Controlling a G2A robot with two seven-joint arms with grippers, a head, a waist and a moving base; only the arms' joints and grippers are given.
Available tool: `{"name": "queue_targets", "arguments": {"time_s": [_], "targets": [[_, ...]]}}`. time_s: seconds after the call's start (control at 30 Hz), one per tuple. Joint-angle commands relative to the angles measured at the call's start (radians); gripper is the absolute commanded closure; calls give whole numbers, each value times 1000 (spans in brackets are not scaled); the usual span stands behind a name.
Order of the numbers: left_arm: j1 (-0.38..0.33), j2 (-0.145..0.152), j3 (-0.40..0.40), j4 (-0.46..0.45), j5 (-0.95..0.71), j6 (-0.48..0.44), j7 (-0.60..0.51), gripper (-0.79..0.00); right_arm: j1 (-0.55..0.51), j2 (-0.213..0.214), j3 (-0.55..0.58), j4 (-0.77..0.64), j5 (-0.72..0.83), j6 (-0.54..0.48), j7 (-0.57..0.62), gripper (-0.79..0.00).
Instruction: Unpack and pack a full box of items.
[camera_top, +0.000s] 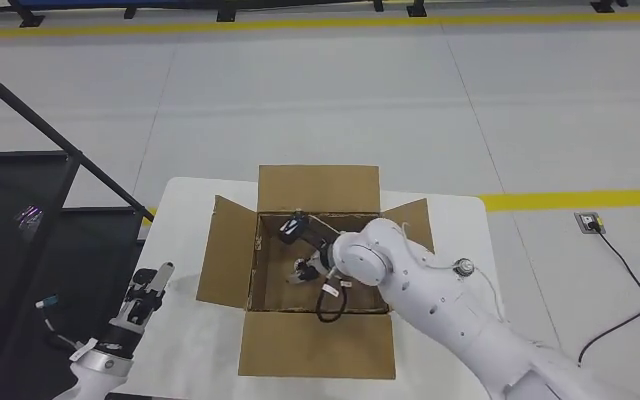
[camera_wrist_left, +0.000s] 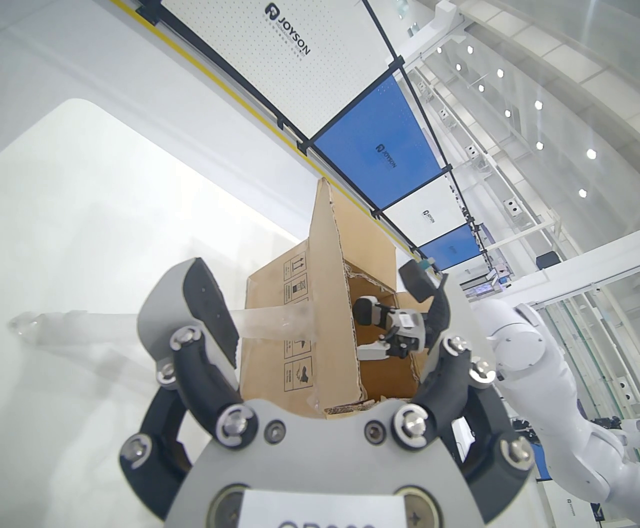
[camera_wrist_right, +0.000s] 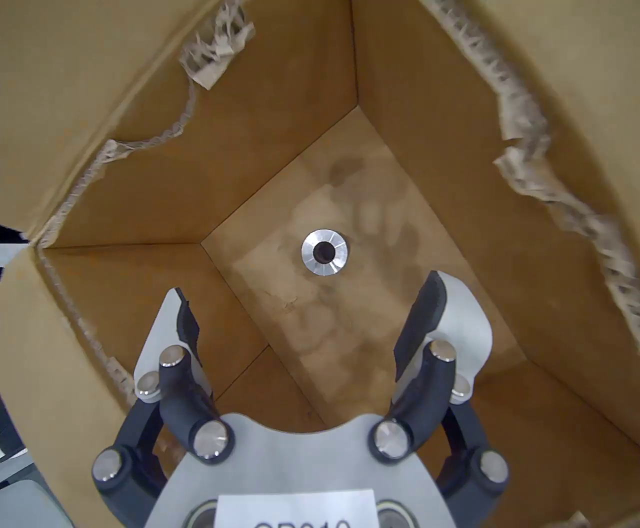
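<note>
An open cardboard box (camera_top: 315, 345) stands on the white table (camera_top: 455, 225), all its flaps folded outward. On the box floor (camera_wrist_right: 350, 320) stands a small silver metal ring (camera_wrist_right: 324, 252) with a dark hole in its middle. My right gripper (camera_wrist_right: 307, 295) hangs open inside the box, above the ring and a little to one side, touching nothing. From above, the right arm leans over the box's right side, and its gripper (camera_top: 303, 268) is down between the walls. My left gripper (camera_wrist_left: 307, 277) is open and holds nothing, off the box's left side (camera_top: 152, 285).
A black metal frame (camera_top: 60, 170) and a dark surface (camera_top: 70, 260) stand just left of the table, close to the left arm. The box's torn inner edges (camera_wrist_right: 545, 175) rise around the right gripper. A strip of clear tape (camera_wrist_left: 275, 325) sticks out from the box's outer wall.
</note>
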Motion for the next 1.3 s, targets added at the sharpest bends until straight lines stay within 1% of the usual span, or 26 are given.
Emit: {"name": "queue_targets", "arguments": {"time_s": [0.0, 0.13, 0.23, 0.3, 0.33, 0.37, 0.47, 0.5, 0.53, 0.57, 0.77, 0.9, 0.97, 1.13, 1.27], "targets": [[0, 0, 0, 0, 0, 0, 0, -785, 16, -40, -38, 112, 16, -9, -51, -785], [0, 0, 0, 0, 0, 0, 0, -785, 40, -106, -89, 260, 3, -9, -157, -785], [0, 0, 0, 0, 0, 0, 0, -785, 56, -152, -125, 337, -24, -7, -188, -785], [0, 0, 0, 0, 0, 0, 0, -785, 63, -180, -143, 379, -36, -12, -199, -625], [0, 0, 0, 0, 0, 0, 0, -785, 69, -193, -152, 402, -46, -9, -198, -517], [0, 0, 0, 0, 0, 0, 0, -785, 74, -206, -161, 420, -57, -7, -199, -428], [0, 0, 0, 0, 0, 0, 0, -785, 82, -239, -168, 476, -54, -26, -212, -219], [0, 0, 0, 0, 0, 0, 0, -785, 85, -249, -169, 493, -54, -30, -217, -123], [0, 0, 0, 0, 0, 0, 0, -785, 88, -258, -170, 509, -54, -34, -221, -71], [0, 0, 0, 0, 0, 0, 0, -785, 92, -266, -171, 524, -57, -38, -223, 0], [0, 0, 0, 0, 0, 0, 0, -785, 111, -300, -174, 584, -80, -54, -231, 0], [0, 0, 0, 0, 0, 0, 0, -785, 118, -308, -159, 574, -80, -55, -255, 0], [0, 0, 0, 0, 0, 0, 0, -785, 119, -308, -153, 548, -87, -38, -249, 0], [0, 0, 0, 0, 0, 0, 0, -785, 107, -285, -122, 429, -103, 26, -209, 0], [0, 0, 0, 0, 0, 0, 0, -785, 69, -241, -81, 252, -150, 128, -148, 0]]}}
